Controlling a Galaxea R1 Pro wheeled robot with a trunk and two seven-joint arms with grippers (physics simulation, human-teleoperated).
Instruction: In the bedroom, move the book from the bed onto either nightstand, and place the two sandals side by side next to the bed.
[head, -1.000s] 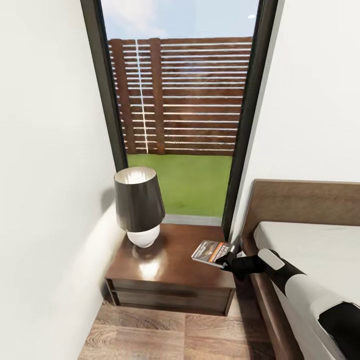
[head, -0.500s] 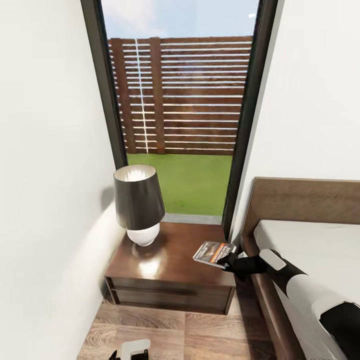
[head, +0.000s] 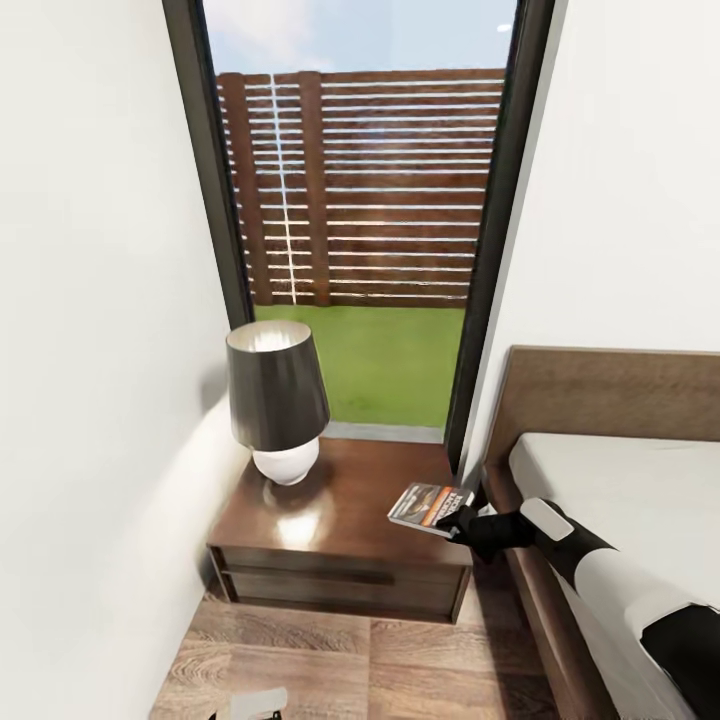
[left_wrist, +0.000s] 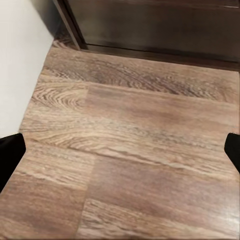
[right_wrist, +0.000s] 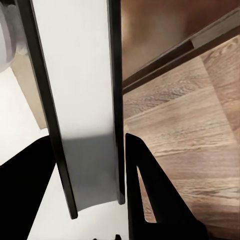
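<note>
in the head view, the thin book is held by the right gripper over the near right corner of the glossy dark-brown nightstand; whether it touches the top cannot be told. its cover, whitish with orange and black print, faces up, and its long axis runs from the jaws toward the lamp, which has a dark tapered shade on a rounded white base. the pale matte mattress of the bed lies to the right, framed in brown wood.

in the left wrist view, the black fingertips of the left gripper are spread wide over grained wood-plank floor, with nothing between them.

in the right wrist view, the book is seen edge-on as a flat pale slab with dark edges, clamped between the black fingers.
</note>
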